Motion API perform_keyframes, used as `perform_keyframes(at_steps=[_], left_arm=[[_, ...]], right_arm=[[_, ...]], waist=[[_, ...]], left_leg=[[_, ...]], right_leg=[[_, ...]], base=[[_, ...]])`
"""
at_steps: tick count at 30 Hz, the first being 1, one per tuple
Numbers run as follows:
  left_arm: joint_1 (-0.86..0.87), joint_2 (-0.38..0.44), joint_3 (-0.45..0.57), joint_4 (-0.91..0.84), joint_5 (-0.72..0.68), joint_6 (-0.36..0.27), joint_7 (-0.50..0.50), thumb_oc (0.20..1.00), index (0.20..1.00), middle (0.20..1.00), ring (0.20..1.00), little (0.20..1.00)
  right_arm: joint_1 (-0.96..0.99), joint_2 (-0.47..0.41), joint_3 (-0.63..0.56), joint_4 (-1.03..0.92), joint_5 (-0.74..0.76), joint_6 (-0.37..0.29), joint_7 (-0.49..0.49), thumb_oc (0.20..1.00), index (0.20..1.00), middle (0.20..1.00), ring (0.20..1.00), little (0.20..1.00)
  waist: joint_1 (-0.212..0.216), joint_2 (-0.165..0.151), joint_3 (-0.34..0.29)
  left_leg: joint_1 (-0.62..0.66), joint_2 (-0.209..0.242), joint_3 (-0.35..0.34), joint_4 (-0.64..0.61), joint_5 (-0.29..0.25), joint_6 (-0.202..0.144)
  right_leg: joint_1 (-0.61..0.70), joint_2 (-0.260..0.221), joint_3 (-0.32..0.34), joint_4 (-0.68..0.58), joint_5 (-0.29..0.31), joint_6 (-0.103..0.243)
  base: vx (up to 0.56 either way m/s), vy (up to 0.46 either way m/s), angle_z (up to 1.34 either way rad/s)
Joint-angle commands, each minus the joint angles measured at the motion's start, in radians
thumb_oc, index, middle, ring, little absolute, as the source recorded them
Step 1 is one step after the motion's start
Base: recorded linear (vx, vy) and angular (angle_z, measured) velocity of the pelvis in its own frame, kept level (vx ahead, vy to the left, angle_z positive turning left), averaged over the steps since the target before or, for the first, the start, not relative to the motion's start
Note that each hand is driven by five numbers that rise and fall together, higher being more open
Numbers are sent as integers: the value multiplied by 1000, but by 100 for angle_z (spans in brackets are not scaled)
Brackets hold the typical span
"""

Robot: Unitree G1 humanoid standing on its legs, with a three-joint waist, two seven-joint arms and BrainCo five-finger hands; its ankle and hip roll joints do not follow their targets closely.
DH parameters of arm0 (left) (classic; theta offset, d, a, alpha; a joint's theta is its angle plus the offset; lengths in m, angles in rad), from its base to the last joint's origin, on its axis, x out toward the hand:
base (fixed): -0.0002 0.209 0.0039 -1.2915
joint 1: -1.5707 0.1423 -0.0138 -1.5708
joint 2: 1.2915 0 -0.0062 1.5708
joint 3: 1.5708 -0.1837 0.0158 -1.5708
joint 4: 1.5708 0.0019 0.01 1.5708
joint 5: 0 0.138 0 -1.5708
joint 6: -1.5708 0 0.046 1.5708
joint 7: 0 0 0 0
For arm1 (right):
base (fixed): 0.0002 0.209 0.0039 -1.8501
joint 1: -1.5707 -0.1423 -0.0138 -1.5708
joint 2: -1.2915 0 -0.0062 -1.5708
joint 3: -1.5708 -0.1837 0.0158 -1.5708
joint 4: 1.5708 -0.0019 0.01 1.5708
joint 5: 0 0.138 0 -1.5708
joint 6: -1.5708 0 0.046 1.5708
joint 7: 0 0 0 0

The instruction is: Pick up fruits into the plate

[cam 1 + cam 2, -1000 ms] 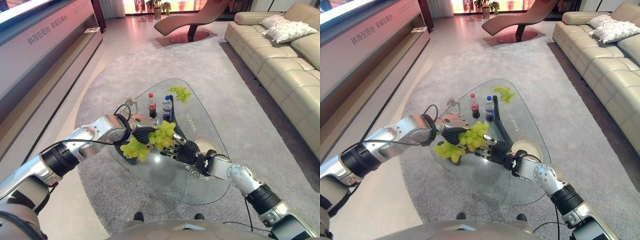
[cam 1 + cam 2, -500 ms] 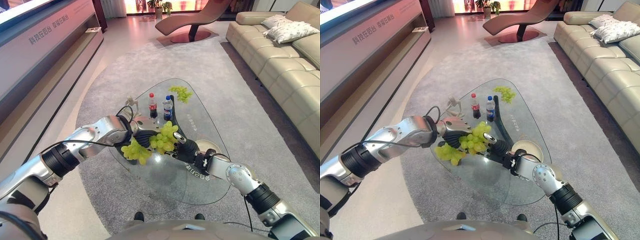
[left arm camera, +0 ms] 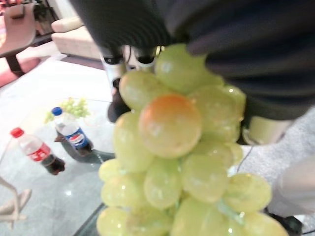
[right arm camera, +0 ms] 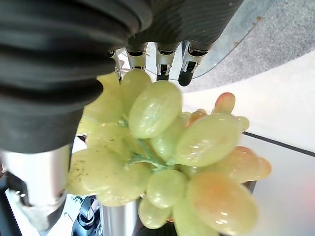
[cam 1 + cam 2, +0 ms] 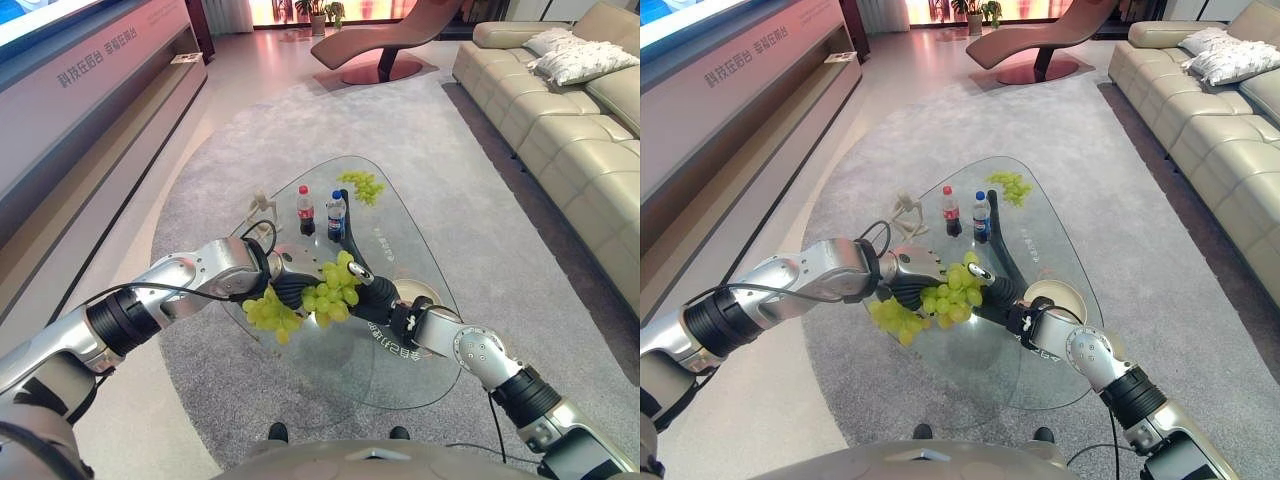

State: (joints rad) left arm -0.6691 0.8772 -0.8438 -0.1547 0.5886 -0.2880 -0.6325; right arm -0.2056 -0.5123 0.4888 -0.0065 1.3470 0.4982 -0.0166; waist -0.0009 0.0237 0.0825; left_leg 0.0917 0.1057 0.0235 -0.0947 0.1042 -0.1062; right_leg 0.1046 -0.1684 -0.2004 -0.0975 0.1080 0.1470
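We've got one grape bunch [image 5: 328, 296] gripped in our left hand and our right hand open beside it, over the glass table's [image 5: 400, 380] left edge.

The glass table [image 5: 400, 375] stands on a grey carpet [image 5: 480, 200] and carries two small bottles [image 5: 318, 214] side by side, a bunch of green grapes [image 5: 360, 186] at its far edge, a small wooden figure [image 5: 261, 207] and a plate [image 5: 1055, 298].
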Motion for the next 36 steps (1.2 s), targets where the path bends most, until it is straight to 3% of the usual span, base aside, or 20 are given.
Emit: perform_keyframes(at_steps=[1, 13, 14, 15, 36], left_arm=[[-181, 24, -60, -47, -10, -34, 46, 200, 200, 200, 200, 200], [-212, 13, -85, -40, 20, -43, 75, 200, 200, 200, 200, 200], [-212, 10, -89, -36, 27, -41, 82, 200, 200, 200, 200, 200], [-212, 7, -90, -35, 30, -39, 82, 200, 200, 200, 200, 200], [-210, -30, -99, 10, 59, -21, 106, 200, 200, 200, 200, 200]], right_arm=[[-126, 28, 16, -115, 76, -64, 23, 1000, 1000, 1000, 1000, 1000], [-150, 29, 29, -108, 91, -50, 26, 1000, 1000, 1000, 1000, 1000], [-152, 31, 32, -108, 90, -54, 26, 479, 479, 479, 479, 479], [-152, 31, 32, -107, 88, -55, 27, 200, 200, 200, 200, 200], [-148, 56, 39, -92, 71, -45, 36, 200, 200, 200, 200, 200]], waist=[[18, -17, 28], [19, -20, 31], [18, -20, 31], [19, -20, 30], [18, -24, 22]], left_leg=[[86, -52, 63, 7, -152, 38], [79, -55, 57, 7, -142, 39], [79, -55, 57, 7, -142, 39], [79, -56, 56, 7, -143, 39], [80, -54, 56, 7, -141, 39]], right_leg=[[70, 6, -14, 10, -86, 15], [66, 7, -17, 10, -79, 12], [67, 8, -16, 10, -80, 11], [67, 8, -16, 10, -81, 11], [69, 10, -13, 10, -81, 10]], base=[[0, 0, 0], [0, 0, 0], [0, 0, 0], [0, 0, 0], [0, 0, 0]])
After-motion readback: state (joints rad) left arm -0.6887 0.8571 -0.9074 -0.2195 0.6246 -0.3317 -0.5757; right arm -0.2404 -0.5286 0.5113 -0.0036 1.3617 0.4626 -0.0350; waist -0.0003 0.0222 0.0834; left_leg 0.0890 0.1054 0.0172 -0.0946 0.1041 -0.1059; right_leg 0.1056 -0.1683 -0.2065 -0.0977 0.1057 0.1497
